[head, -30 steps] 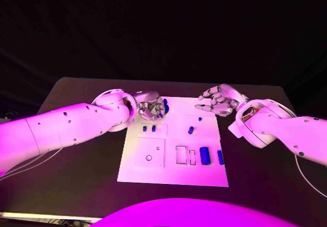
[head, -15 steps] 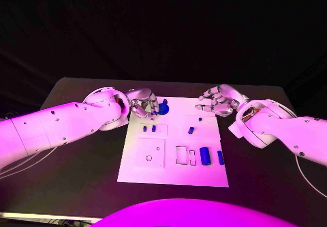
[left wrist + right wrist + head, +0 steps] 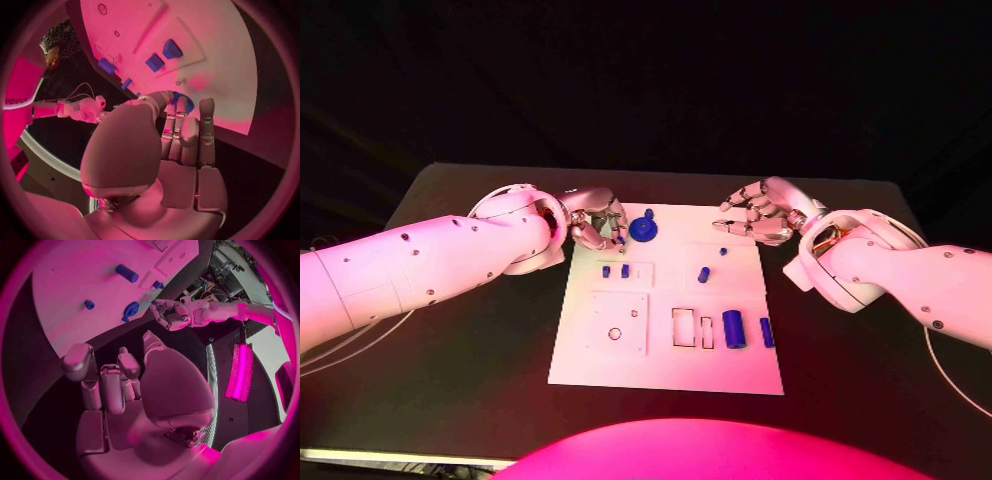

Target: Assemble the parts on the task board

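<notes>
Both hands at the far edge of the task board, the left holding a small part.

The task board lies mid-table, dark surface open on every side. The left hand sits at the board's far left corner, fingers curled narrow, just beside a round blue part and gripping a small blue one. The right hand hangs off the far right corner, fingers loosely apart and empty. Small blue parts lie mid-board; larger blue cylinders lie near the right edge.
</notes>
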`<action>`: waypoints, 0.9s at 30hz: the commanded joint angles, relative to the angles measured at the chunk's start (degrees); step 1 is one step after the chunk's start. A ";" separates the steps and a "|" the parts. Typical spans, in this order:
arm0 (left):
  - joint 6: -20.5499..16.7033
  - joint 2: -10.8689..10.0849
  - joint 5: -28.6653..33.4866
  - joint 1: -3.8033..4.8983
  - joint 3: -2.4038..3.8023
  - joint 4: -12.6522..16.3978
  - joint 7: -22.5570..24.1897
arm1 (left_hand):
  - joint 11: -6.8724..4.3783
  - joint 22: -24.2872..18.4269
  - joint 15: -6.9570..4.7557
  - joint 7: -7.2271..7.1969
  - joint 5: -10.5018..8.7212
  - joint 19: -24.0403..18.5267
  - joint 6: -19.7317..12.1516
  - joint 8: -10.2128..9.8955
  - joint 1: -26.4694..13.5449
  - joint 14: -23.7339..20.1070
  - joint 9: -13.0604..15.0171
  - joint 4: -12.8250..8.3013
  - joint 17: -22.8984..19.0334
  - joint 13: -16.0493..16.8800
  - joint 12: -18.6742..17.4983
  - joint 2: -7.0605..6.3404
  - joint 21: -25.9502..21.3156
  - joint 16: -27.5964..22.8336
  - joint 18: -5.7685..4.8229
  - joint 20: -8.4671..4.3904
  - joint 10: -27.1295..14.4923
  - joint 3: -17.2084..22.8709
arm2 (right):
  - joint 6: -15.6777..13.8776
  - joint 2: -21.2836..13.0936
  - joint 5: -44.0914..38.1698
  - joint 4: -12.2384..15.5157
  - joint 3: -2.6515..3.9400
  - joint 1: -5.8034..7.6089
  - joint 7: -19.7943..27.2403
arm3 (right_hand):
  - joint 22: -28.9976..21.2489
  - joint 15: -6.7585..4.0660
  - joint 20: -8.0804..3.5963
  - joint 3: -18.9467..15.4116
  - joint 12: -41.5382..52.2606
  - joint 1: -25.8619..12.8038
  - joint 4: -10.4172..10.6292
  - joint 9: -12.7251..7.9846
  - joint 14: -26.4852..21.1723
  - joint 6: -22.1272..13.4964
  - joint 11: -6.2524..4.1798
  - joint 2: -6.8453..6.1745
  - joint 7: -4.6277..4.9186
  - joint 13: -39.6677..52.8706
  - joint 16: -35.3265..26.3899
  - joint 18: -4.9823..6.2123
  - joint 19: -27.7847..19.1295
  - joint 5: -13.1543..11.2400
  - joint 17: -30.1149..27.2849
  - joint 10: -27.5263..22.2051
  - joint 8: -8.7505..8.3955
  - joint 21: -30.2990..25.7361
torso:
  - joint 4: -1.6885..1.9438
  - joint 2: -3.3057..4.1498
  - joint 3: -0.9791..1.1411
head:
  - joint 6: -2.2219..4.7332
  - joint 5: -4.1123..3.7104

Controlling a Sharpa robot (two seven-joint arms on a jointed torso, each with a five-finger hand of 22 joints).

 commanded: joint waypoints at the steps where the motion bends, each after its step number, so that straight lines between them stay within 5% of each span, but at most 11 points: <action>1: 2.23 0.12 -1.02 0.01 -0.10 -0.23 -0.32 | 0.20 -0.05 0.29 0.27 -0.08 0.11 -0.10 -0.31 -0.14 -0.10 -0.09 -0.39 -0.06 0.01 -0.22 -0.19 0.07 -0.02 0.30 0.13 0.39 -0.01 | -0.12 0.03 0.11 0.00 0.02 -0.04 0.78 | 0.05 -0.39 -0.14 0.37 0.01 -0.11 0.04 -0.06 3.26 0.19 -0.15 0.48 -0.12 -0.03 -0.31 0.56 -0.20 -0.10 3.88 0.00 0.27 0.00 | -0.01 0.01 0.01 | -0.05 0.05; 27: 3.72 1.06 -1.72 -0.19 -0.62 -0.82 -0.07 | 0.21 -0.21 0.32 0.32 -0.11 -0.11 0.08 -0.43 0.00 -0.26 0.00 -0.63 -0.29 0.07 -0.46 -0.09 -0.07 -0.10 0.35 0.14 0.68 0.08 | -0.16 -0.01 0.10 0.04 0.02 -0.05 0.78 | 0.01 -0.41 -0.16 0.36 -0.06 -0.23 0.05 -0.07 3.26 0.15 -0.16 0.48 -0.13 -0.15 -0.35 0.57 -0.20 -0.11 3.85 0.04 0.31 -0.11 | -0.03 0.01 0.00 | -0.11 0.00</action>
